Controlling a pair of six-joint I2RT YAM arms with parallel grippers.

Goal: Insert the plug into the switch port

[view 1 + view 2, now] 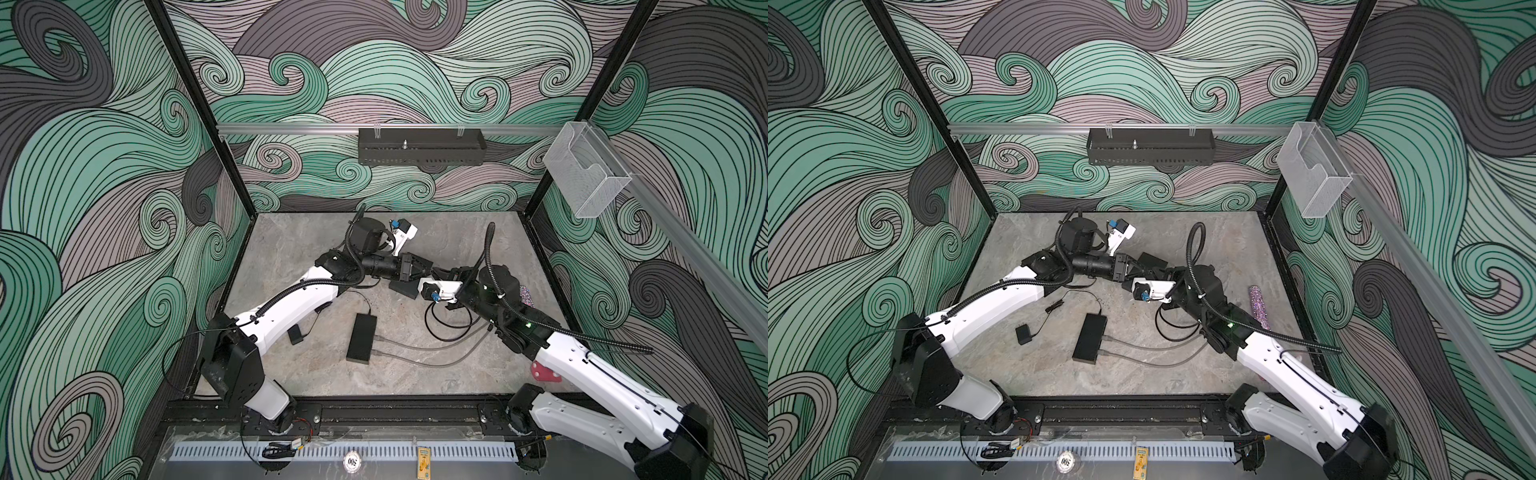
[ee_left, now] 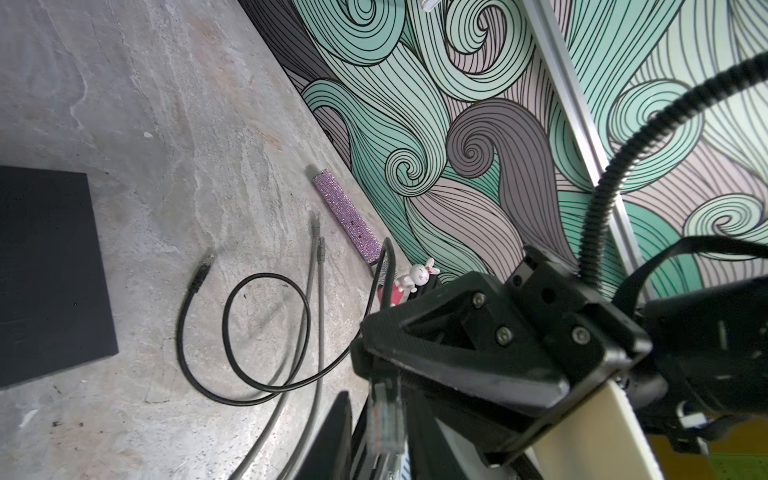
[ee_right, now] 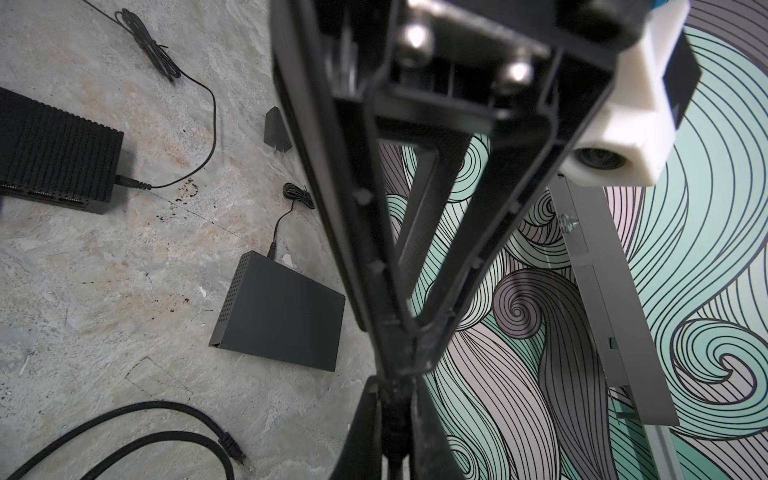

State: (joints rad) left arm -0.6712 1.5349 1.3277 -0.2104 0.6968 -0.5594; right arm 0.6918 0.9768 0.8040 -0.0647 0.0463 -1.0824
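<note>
The left tool (image 1: 1138, 274) and right tool (image 1: 1157, 275) nearly meet tip to tip beyond the narrow black box (image 1: 1089, 338)

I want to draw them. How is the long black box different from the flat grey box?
The long black box is narrow with a ribbed top; the flat grey box is wider, thinner and smooth-topped. The long black box has two grey cables plugged into its side; the flat grey box shows tiny holes along one side. Both lie on the table with a thin black cord plugged in.
</note>
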